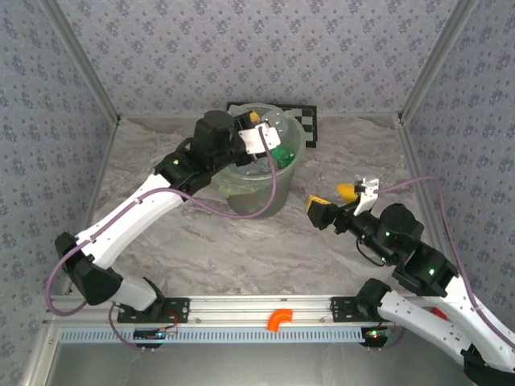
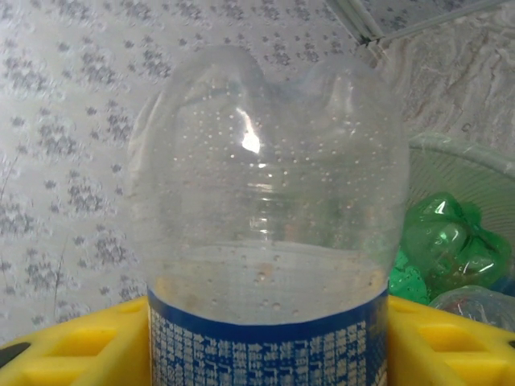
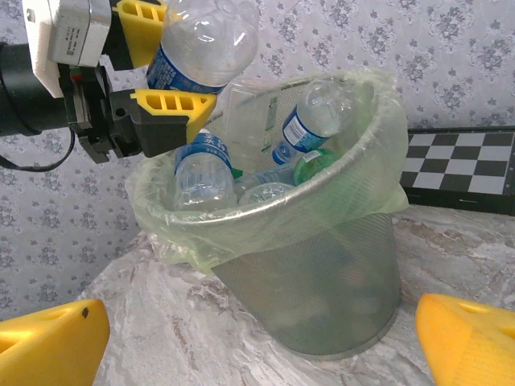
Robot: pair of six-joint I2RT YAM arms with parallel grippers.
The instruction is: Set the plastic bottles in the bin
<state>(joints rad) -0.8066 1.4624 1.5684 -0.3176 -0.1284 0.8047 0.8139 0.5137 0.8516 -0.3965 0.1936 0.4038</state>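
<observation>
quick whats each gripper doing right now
left gripper: shut on a clear bottle over the bin
right gripper: open, holding nothing

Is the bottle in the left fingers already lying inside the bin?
No, the left fingers clamp the bottle in the air above the bin's rim.

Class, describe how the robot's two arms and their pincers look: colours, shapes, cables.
The left arm and right arm have white shells, black joints and a purple cable each. The left pincer and right pincer have chunky yellow fingers. The right arm carries green lights.
</observation>
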